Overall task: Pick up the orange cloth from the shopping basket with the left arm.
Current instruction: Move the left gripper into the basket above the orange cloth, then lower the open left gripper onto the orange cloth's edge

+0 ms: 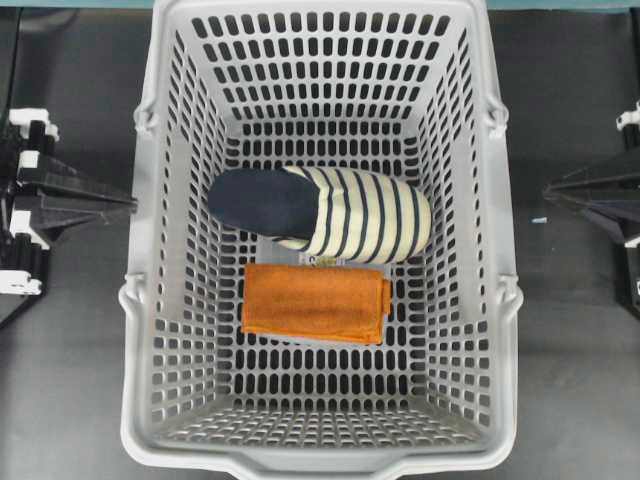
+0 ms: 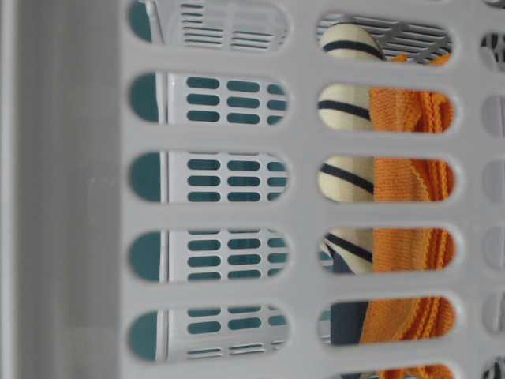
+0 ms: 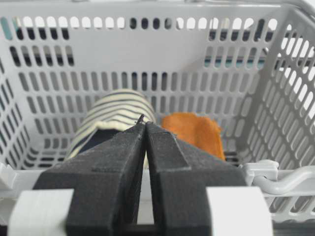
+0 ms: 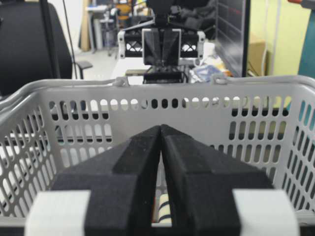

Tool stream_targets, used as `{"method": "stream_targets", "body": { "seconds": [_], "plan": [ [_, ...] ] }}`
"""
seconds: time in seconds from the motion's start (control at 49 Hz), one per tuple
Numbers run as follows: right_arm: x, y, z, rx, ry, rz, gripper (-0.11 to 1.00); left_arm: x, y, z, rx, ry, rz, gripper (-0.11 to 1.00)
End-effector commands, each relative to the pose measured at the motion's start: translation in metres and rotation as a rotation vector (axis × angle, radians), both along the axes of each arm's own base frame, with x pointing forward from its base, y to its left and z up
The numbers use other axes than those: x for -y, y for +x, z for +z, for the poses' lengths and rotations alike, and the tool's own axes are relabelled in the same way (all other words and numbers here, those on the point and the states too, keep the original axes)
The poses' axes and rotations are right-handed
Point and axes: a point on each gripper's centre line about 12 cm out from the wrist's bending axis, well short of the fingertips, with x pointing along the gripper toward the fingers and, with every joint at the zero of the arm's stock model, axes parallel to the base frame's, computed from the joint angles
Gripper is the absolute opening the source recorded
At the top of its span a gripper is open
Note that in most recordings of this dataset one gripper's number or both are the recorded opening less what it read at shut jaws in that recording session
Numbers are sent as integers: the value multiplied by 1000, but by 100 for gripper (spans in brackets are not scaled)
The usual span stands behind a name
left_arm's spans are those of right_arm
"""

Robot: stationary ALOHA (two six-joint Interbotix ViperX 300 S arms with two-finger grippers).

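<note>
**Observer:** Where does the orange cloth lie from you?

**Me:** It lies flat on the floor of the shopping basket (image 1: 150, 300), a little toward the near end. Seen from above, the orange cloth (image 1: 316, 302) is at about four o'clock from my left tool (image 1: 118, 203), which waits outside the basket's left wall, pointing in toward the middle. My right tool (image 1: 556, 190) waits outside the opposite wall, a little farther off, so I judge the left the nearer.

**Observer:** Which way does it run?

**Me:** Its long axis runs from nine to three o'clock in the overhead view, so across the basket, roughly in line with my reach. The folded edge is at the three o'clock end.

**Observer:** Anything close to it?

**Me:** The striped slipper (image 1: 320, 212) lies just beside it at twelve o'clock, parallel and touching or nearly so. I would come over the rim and descend clear of that side.

**Observer:** Your tools?

**Me:** Both clenched on nothing, tips pressed together.

**Observer:** How will things handle?

**Me:** The cloth is soft, nubby terry, likely to bunch in a pinch. The basket is rigid grey plastic with slotted walls and floor; the dark desk (image 1: 70, 360) beneath is smooth.
</note>
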Motion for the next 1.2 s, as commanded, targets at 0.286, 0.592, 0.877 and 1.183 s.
{"method": "stream_targets", "body": {
  "seconds": [0.286,0.592,0.877,1.183],
  "plan": [
    [-3,3,6,12,44,19,0,6,44,73,-224,-15,-21,0],
    [-3,3,6,15,44,19,0,31,129,76,-695,30,-67,0],
    [-4,2,8,21,44,24,0,42,199,56,-961,52,-63,0],
    [-5,1,8,22,46,25,0,50,229,21,-1063,80,-75,37]
  ]
}}
